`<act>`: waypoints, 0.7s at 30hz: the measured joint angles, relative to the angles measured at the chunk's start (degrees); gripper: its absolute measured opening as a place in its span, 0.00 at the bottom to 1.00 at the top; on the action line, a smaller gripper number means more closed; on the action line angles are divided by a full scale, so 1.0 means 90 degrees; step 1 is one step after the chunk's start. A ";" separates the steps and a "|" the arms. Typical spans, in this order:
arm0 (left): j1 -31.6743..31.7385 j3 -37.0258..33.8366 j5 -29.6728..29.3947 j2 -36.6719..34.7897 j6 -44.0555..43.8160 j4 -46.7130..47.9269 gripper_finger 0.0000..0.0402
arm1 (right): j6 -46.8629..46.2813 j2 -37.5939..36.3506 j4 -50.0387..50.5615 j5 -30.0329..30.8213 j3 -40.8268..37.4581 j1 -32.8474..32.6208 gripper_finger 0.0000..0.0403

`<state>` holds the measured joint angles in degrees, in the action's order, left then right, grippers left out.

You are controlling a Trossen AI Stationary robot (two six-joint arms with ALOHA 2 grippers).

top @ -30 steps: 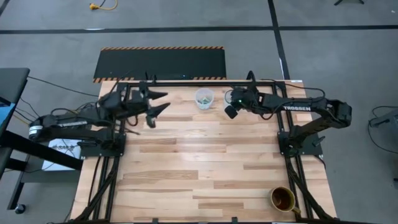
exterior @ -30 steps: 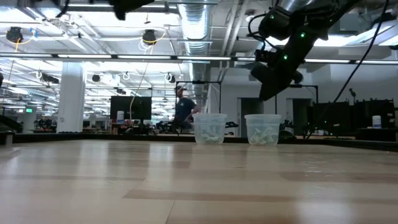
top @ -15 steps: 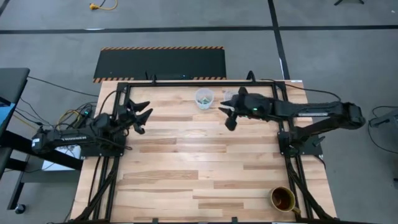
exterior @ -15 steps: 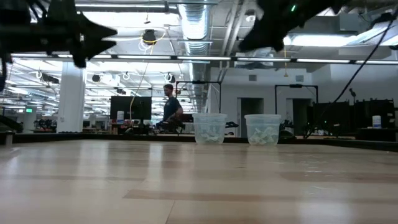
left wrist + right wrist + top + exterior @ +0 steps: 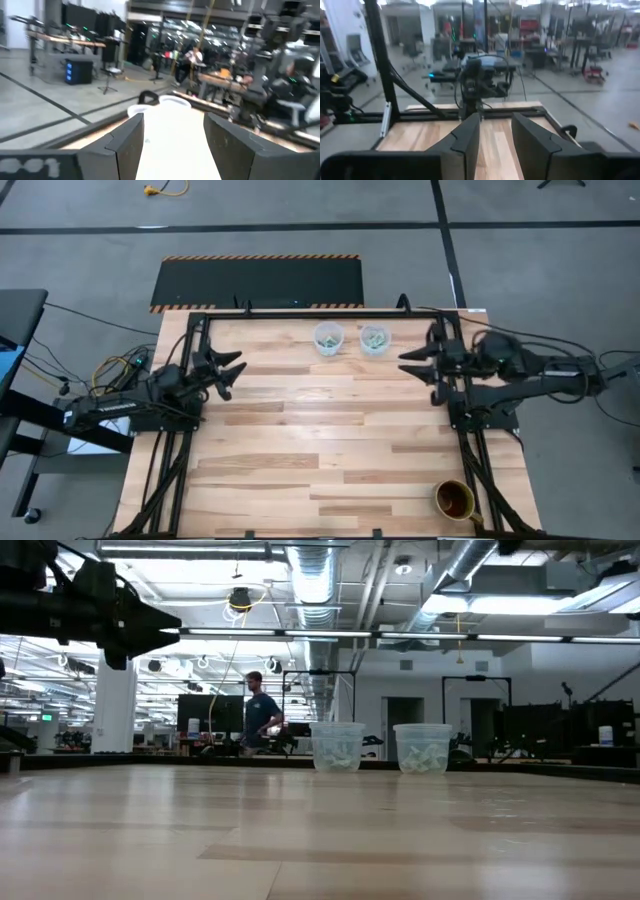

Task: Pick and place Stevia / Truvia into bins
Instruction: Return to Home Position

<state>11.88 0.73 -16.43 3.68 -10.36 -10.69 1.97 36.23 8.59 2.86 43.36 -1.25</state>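
The pale wooden table [image 5: 300, 440] filled the high view, with a black mat [image 5: 258, 280] on the grey floor beyond its far edge and a brown cup [image 5: 455, 500] alone at its near right corner. In the low view we saw a person [image 5: 258, 720] in the workshop behind the table.

The 2 bins stood side by side at the far edge, near each other but apart: the left bin [image 5: 327, 338] and the right bin [image 5: 374, 338]. We made out the Stevia / Truvia packets [image 5: 423, 755] as a pale heap inside each bin, and we could see none loose on the boards.

The left gripper [image 5: 228, 368] hung over the table's left edge, well apart from the bins, its jaws spread and empty. The left wrist view showed only pale tabletop between its fingers [image 5: 127, 145]. The right gripper [image 5: 405, 364] hung by the right edge, near the right bin but clear of it, its jaws likewise parted with nothing between them.

We judged the sorting done and the step in hand to be the return to rest. The next move called for little: fold each arm back onto its own side, keep the right one clear of the right bin, and leave the jaws parted, since we saw nothing more to pick.
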 joint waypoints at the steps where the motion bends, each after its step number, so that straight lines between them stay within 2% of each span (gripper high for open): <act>1: 0.0000 0.0000 0.0116 0.0002 -0.0002 0.0065 0.49 | -0.0012 -0.0309 -0.0130 0.0002 -0.0290 -0.0028 0.27; 6: 0.0000 -0.0002 0.0539 0.0002 -0.0094 0.0201 0.49 | -0.0074 -0.1591 -0.1714 0.0002 -0.2122 -0.0109 0.27; 11: 0.0000 -0.0002 0.0628 0.0005 -0.0096 0.0357 0.49 | -0.0250 -0.2285 -0.2790 -0.0003 -0.3689 -0.0197 0.27; 18: 0.0000 -0.0002 0.0899 0.0005 0.0006 0.0793 0.49 | -0.0608 -0.2818 -0.2785 -0.0003 -0.4726 -0.0180 0.27; 21: 0.0000 -0.0002 0.1221 0.0005 0.0089 0.0841 0.49 | -0.0825 -0.2929 -0.2162 0.0004 -0.4765 -0.0180 0.27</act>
<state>11.88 0.71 -5.45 3.73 -9.56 -3.13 -5.45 9.87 -10.86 2.89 0.47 -2.87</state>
